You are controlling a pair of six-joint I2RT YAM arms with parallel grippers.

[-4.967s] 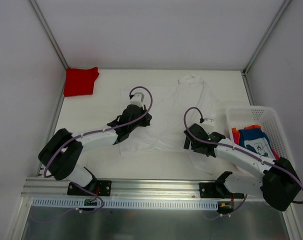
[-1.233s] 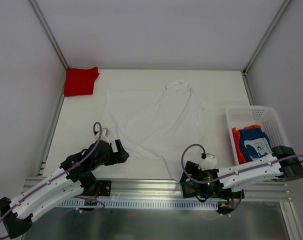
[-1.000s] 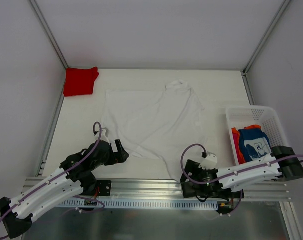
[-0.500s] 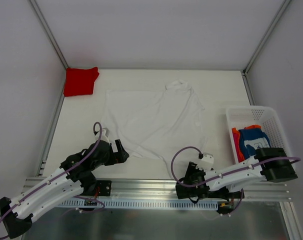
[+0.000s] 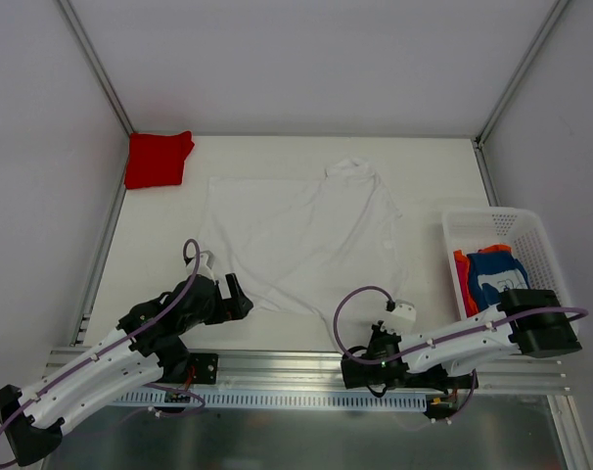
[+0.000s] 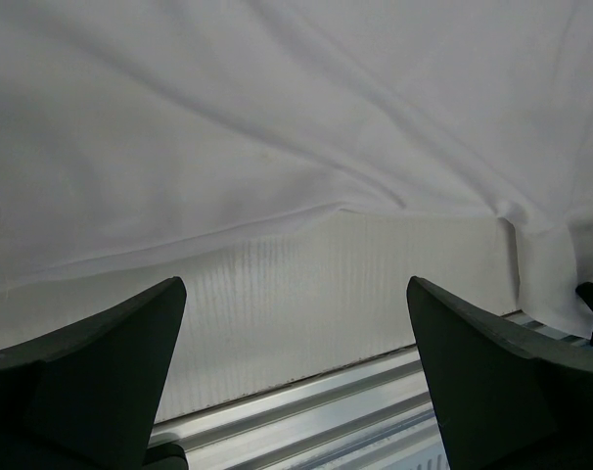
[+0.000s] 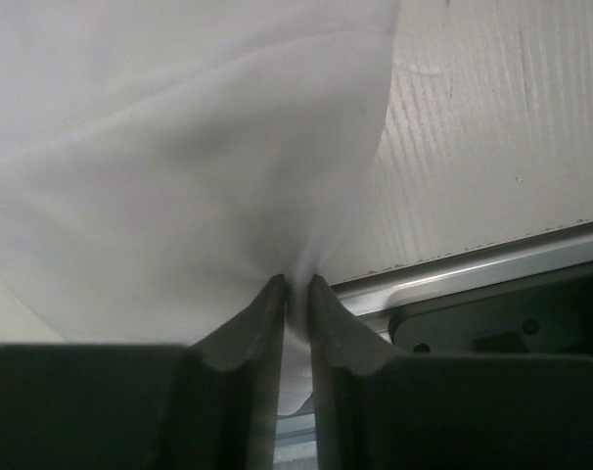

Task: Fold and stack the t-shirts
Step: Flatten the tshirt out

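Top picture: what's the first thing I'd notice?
A big white t-shirt lies spread over the middle of the table, and the right hand pinches its near corner at the front edge. A folded red t-shirt sits in the far left corner, and a white mesh basket stands on the right.

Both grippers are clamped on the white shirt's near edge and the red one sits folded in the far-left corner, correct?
Not quite. Only the right gripper is clamped on the white shirt; the left wrist view shows the left gripper open, holding nothing.
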